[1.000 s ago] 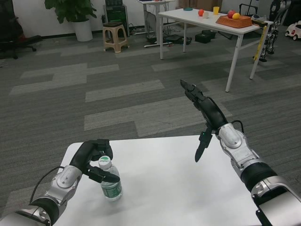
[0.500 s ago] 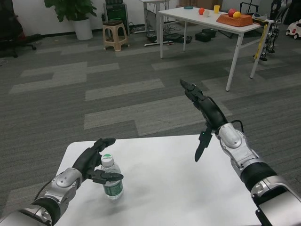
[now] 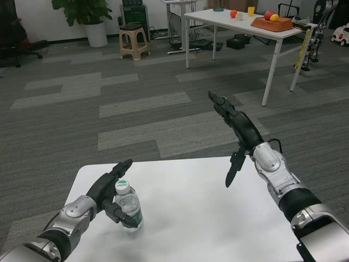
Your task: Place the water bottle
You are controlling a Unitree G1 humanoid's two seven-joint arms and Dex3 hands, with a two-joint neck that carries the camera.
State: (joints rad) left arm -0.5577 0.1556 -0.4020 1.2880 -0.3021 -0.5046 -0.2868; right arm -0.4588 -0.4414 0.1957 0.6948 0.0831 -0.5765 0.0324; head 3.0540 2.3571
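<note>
White table point(image 3: 207, 218) fills the lower part of the head view, and a clear water bottle point(image 3: 127, 207) with a green-marked white cap and green label stands upright on it, close to the left edge and towards the near side. The left hand point(image 3: 109, 191) is at the bottle: fingers stretch up past the cap on the far side, and another lies across the front of the label, touching it. Whether that hand truly clamps the bottle or only rests against it cannot be told. The right hand point(image 3: 235, 131) hangs in the air beyond the table's far edge, on the right, holding nothing, its fingers spread apart, one pointing down towards the surface. Grey carpet point(image 3: 136, 109) covers the floor beyond, with a second white table point(image 3: 240, 24) far back.
</note>
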